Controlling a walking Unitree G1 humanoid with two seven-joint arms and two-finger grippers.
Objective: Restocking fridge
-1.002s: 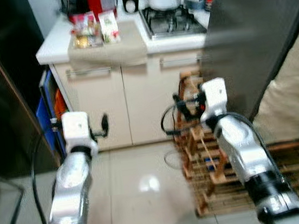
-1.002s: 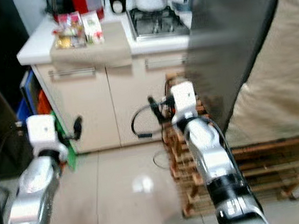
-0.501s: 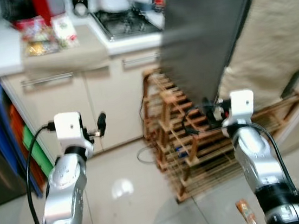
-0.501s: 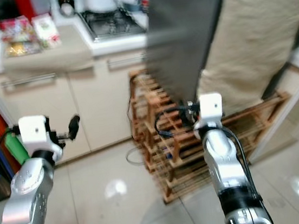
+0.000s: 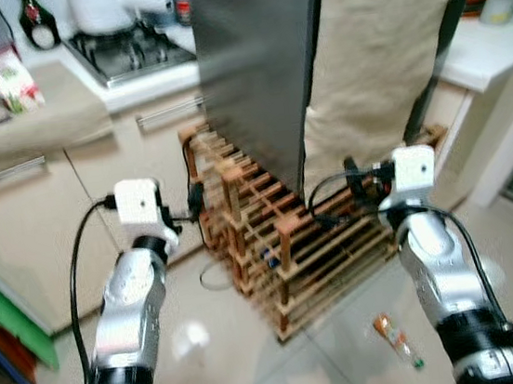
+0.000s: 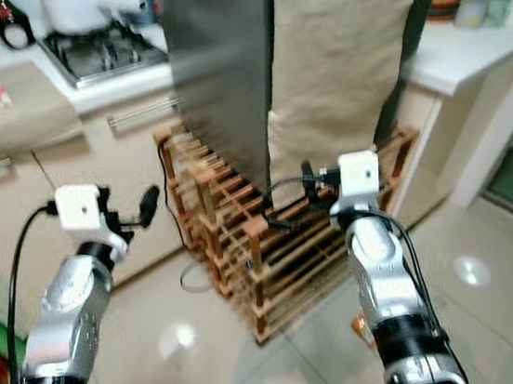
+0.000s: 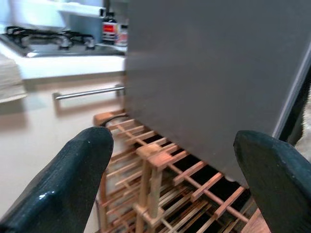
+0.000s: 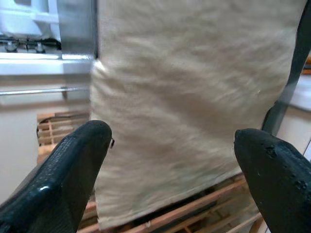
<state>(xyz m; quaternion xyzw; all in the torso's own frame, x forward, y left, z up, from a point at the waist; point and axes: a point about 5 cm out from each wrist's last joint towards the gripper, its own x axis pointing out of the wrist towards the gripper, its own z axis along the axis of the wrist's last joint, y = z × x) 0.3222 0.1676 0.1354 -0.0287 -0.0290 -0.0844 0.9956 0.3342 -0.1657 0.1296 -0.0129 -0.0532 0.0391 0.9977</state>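
Glossy pale floor tiles (image 5: 258,360) spread below cream kitchen cabinets (image 5: 45,227) with a white counter and a steel gas hob (image 5: 127,49). Centre stands the tall grey fridge panel (image 5: 256,70), with a beige cloth sheet (image 5: 371,56) hanging beside it and a slatted wooden rack (image 5: 282,245) at its foot. A small green-capped bottle (image 5: 393,338) lies on the tiles near the rack. Left gripper (image 7: 170,160) and right gripper (image 8: 170,160) hover spread apart, holding nothing. Packets on the counter are cut off by the frame edge and blurred.
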